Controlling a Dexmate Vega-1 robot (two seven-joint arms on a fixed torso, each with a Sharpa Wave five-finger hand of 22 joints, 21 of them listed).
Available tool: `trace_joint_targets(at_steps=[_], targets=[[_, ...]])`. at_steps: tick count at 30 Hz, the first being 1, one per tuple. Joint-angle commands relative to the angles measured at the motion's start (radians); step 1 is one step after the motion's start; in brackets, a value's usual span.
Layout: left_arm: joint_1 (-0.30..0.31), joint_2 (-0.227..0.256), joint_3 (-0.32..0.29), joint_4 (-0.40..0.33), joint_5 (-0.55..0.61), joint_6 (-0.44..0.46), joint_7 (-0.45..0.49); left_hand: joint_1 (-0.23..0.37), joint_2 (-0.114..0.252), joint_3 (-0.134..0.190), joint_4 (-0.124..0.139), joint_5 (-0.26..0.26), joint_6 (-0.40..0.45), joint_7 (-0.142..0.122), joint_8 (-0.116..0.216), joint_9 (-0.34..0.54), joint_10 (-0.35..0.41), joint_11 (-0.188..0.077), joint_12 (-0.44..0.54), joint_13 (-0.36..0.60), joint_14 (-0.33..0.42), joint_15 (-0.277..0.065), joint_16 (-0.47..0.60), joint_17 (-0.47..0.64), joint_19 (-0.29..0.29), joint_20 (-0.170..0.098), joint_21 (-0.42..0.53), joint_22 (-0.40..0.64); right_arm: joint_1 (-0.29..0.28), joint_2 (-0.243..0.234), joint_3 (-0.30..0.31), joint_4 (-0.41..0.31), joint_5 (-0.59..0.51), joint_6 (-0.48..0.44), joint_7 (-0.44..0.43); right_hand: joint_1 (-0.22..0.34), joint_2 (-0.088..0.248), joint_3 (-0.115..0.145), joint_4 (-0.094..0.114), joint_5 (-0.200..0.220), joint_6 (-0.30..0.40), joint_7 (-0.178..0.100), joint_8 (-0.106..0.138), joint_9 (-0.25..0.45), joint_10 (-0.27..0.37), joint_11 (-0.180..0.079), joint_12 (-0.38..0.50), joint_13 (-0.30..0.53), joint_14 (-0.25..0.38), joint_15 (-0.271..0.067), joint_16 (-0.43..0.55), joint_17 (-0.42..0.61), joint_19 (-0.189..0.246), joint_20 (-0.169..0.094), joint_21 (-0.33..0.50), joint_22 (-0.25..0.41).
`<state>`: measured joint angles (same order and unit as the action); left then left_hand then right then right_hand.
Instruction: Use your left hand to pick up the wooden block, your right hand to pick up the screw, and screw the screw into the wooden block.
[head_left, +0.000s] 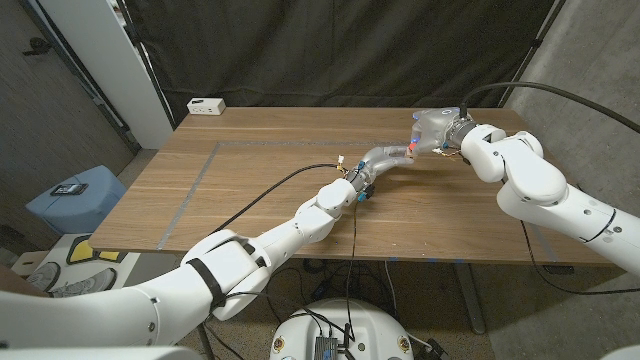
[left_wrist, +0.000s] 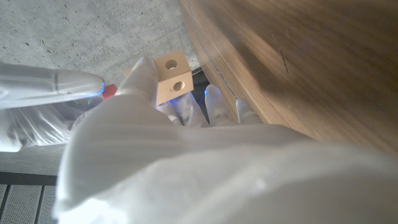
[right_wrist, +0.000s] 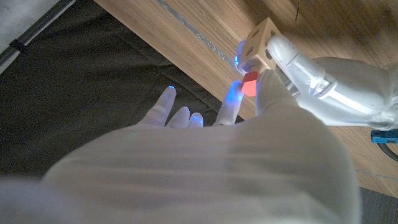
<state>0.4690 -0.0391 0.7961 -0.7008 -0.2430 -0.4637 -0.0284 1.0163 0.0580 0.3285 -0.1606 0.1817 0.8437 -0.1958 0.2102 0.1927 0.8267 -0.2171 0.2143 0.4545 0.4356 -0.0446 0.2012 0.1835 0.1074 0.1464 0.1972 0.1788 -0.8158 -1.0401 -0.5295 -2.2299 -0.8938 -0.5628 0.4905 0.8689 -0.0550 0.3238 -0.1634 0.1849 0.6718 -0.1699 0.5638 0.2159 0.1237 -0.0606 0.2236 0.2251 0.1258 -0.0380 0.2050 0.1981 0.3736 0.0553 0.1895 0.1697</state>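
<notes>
The left hand grips the wooden block; the right hand is still part open around the red screw at it. Keep the screw square to the hole while twisting.

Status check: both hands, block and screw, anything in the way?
Left hand holds wooden block above the table's middle. Right hand is still part open around red-headed screw at the block. Nothing between them; white box sits at the far-left corner, well away.
</notes>
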Motion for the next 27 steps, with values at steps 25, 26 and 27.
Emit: trace_joint_targets(at_steps=[25, 26, 27], targets=[[-0.02, -0.016, -0.006, 0.055, -0.013, -0.018, -0.023, 0.008, 0.009, -0.001, 0.004, 0.006, 0.02, -0.003, 0.008, 0.002, 0.008, -0.003, 0.004, 0.016, 0.009, -0.065, 0.006, 0.003, 0.006, 0.003, 0.006, 0.003, 0.011, 0.049, -0.009, 0.043, -0.026, 0.007, -0.023, 0.013, 0.001, 0.015, 0.01, 0.005, 0.093, 0.02, 0.058, 0.023, 0.065, -0.009, 0.021, 0.0, 0.058, -0.019, 0.02, 0.009, 0.051, -0.02, 0.017, 0.003], [-0.021, -0.017, -0.007, 0.058, -0.014, -0.019, -0.025, 0.009, 0.009, -0.001, 0.004, 0.006, 0.02, -0.002, 0.008, 0.002, 0.008, -0.003, 0.004, 0.016, 0.008, -0.066, 0.006, 0.003, 0.006, 0.003, 0.006, 0.003, 0.012, 0.05, -0.009, 0.045, -0.025, 0.008, -0.024, 0.012, 0.001, 0.015, 0.011, 0.005, 0.095, 0.021, 0.059, 0.023, 0.068, -0.011, 0.022, 0.0, 0.06, -0.019, 0.021, 0.01, 0.054, -0.021, 0.018, 0.003], [-0.022, -0.018, -0.007, 0.06, -0.014, -0.02, -0.025, 0.009, 0.009, -0.001, 0.004, 0.006, 0.02, -0.001, 0.008, 0.002, 0.009, -0.003, 0.004, 0.016, 0.008, -0.065, 0.006, 0.003, 0.005, 0.004, 0.006, 0.003, 0.011, 0.049, -0.009, 0.046, -0.022, 0.011, -0.027, 0.009, 0.001, 0.014, 0.012, 0.005, 0.098, 0.024, 0.06, 0.023, 0.071, -0.011, 0.023, 0.0, 0.063, -0.02, 0.022, 0.01, 0.058, -0.021, 0.018, 0.003]])
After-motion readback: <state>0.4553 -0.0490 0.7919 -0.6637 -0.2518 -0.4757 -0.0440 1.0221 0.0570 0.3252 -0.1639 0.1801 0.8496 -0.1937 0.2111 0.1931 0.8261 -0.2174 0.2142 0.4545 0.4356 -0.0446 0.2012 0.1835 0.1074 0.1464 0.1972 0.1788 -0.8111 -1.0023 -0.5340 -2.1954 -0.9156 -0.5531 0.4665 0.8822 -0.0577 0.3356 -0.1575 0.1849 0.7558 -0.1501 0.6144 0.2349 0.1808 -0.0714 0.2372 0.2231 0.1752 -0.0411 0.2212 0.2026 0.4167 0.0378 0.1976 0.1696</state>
